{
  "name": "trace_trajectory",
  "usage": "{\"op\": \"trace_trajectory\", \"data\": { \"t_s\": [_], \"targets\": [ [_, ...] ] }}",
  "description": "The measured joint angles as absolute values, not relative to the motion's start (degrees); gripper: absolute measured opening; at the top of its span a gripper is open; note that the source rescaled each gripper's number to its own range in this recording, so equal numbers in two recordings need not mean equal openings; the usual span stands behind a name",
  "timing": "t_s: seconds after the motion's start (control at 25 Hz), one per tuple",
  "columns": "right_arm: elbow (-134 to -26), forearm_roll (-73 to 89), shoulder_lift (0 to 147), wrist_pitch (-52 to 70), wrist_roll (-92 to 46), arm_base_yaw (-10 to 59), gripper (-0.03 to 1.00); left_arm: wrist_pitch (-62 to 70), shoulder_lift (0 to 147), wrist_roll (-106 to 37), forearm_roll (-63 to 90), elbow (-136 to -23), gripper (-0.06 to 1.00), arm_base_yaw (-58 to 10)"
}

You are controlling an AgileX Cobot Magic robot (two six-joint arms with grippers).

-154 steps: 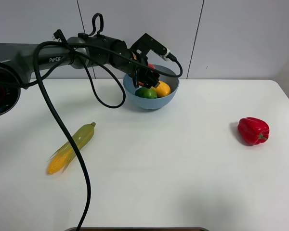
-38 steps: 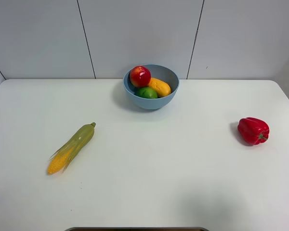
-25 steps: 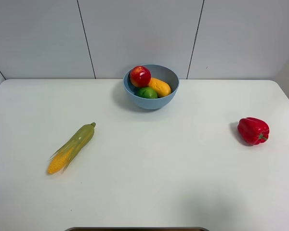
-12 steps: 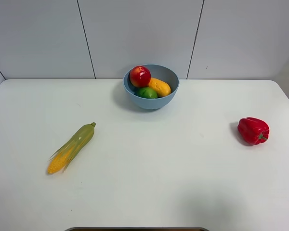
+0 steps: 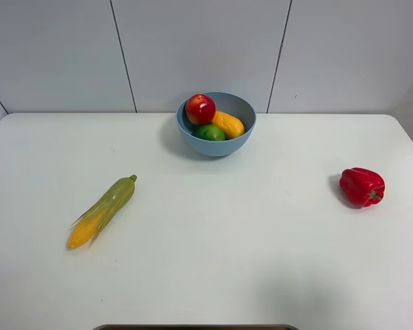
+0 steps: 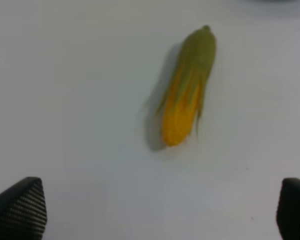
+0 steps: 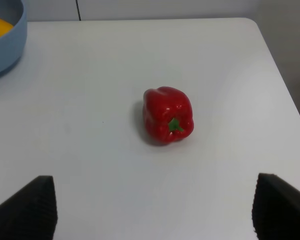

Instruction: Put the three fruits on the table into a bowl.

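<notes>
Together, glossy red apple (image 5: 200, 108), mango (image 5: 229, 124), lime (image 5: 210, 132) fill the bowl (image 5: 216, 148).

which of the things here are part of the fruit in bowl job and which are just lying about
Part of the job:
- bowl
- apple, in the bowl
- mango, in the bowl
- lime, in the bowl

Just lying about:
- corn cob, on the table
- bell pepper, on the table

Black ribbed claw fingertips (image 6: 17, 207) — both wrists.
</notes>
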State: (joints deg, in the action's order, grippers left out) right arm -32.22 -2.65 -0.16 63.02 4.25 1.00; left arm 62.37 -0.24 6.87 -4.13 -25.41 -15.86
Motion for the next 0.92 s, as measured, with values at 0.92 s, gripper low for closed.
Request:
{"op": "trace_trajectory", "data": {
  "t_s": [0.92],
  "targets": [
    [-32.22,-2.65,-0.16,63.02,4.25,1.00,0.58,62.37,-0.24,6.87,-4.13,-25.41,1.00,-0.88]
  ]
}}
